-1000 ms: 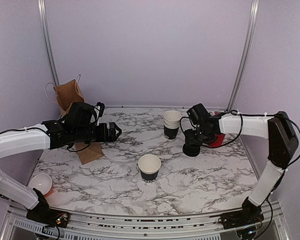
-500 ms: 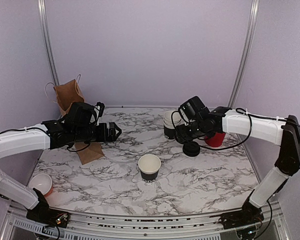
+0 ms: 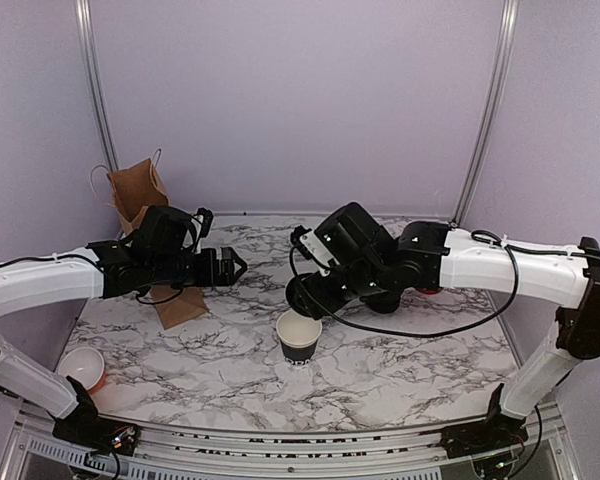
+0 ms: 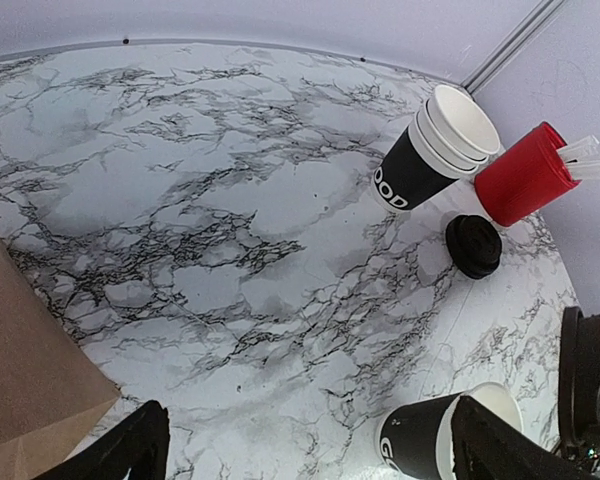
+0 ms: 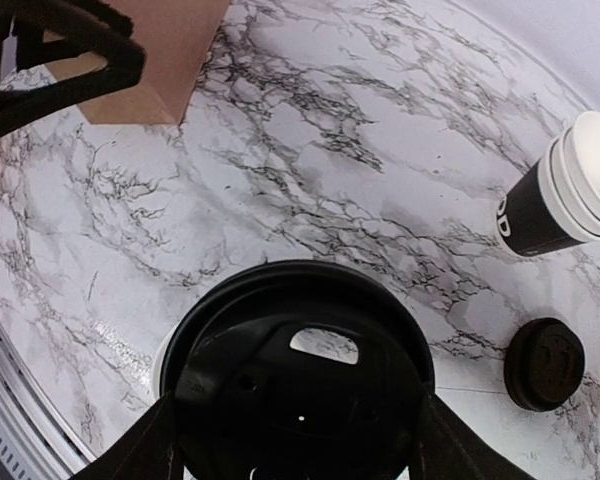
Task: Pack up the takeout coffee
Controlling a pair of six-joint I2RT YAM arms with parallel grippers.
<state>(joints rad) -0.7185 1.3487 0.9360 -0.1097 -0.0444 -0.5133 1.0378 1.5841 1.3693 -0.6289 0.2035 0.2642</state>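
Currently held: the right gripper (image 3: 310,290) is closed around a round black lid (image 5: 300,365), its jaws partly apart and pressing on opposite sides of the rim.
Takeout coffee: the black cup (image 3: 299,340) stands upright near the middle of the marble table (image 3: 410,350), its white inside showing. The black lid hangs just above its mouth and, as far as I can tell, is not seated yet.
Left gripper: the left gripper (image 3: 228,266) has its jaws wide and holds nothing. It hovers beside the brown paper bag (image 3: 138,190), well apart from the black cup.
Step, as I judge: press the lid onto the cup; the bag comes after.
Risk, centring: in the right wrist view the cup's white rim peeks out only at the left of the lid. A lid that is off centre can catch one side and dent the paper wall.
Risk, tipping: nothing braces the cup, so a sideways push can slide it or tip it over.
Risk, half seating: a tilted lid can snap on at one side only and come off later in the bag.
Not for this task: a second lid (image 4: 473,245), the stack of nested cups (image 4: 435,150) and the red cup (image 4: 520,180) at the far right.
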